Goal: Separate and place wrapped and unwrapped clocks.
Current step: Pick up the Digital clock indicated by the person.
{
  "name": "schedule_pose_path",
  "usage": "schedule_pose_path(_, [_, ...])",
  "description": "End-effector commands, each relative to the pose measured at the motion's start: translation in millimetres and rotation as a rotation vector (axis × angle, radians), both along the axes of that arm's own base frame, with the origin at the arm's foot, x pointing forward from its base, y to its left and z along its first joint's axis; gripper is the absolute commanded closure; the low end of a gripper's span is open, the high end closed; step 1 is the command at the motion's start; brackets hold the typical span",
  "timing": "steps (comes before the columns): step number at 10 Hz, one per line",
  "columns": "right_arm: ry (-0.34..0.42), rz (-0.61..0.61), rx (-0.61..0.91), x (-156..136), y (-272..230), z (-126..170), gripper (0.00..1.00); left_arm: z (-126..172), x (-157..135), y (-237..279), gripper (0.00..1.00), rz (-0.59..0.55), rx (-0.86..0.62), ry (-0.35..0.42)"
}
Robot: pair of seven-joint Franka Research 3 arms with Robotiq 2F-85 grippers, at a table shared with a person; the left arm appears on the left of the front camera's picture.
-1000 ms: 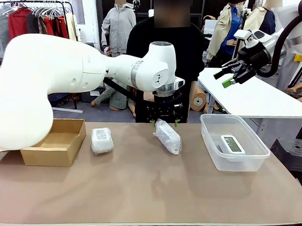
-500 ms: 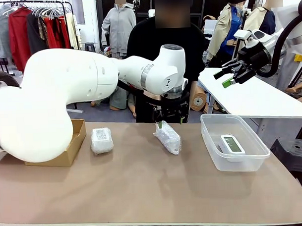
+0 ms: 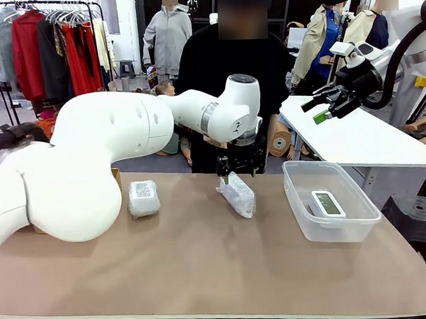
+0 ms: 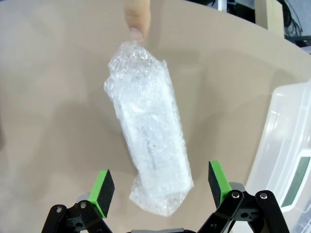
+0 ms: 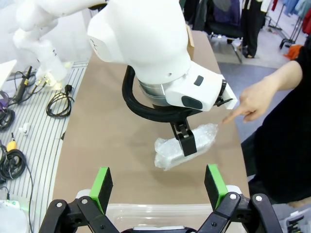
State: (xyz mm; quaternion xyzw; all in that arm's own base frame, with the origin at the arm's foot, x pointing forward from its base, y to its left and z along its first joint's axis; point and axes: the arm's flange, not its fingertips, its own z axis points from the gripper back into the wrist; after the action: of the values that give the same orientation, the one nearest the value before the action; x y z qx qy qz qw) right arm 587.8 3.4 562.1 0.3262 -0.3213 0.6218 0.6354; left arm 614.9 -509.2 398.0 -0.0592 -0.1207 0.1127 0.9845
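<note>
From the front we see the left gripper [image 3: 236,173] lowered over the far end of the long wrapped clock [image 3: 237,194], which lies slantwise on the brown table [image 3: 203,272] right beneath it. The second wrapped clock [image 3: 143,197] sits well off to that gripper's left. To its right, the bare digital clock [image 3: 327,202] rests inside the clear plastic tub [image 3: 299,209]. The right gripper [image 3: 324,106] hangs high, well above and beyond the tub, its jaws spread and holding nothing. Through the left wrist camera we find the left gripper's jaws wide open. The near end of the long wrapped clock lies between the two green pads [image 4: 102,191] with a gap on either side, so nothing is gripped. At the bundle's far end, straight ahead of the gripper, a person's fingertip [image 4: 137,19] points at the wrap. Through the right wrist camera we look past the right gripper's open, empty jaws. Ahead of them the left gripper stands over the long wrapped clock, and a person's hand [image 5: 252,100] points at the bundle's end. The tub's rim lies just under the right gripper.
</note>
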Motion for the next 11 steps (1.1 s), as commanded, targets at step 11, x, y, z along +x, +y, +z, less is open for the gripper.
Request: schedule_pose_path(11, [-0.001, 0.000, 0.009, 0, 1, 1, 0.00, -43, 40, -9, 0.00, 0.081, -0.003, 0.031])
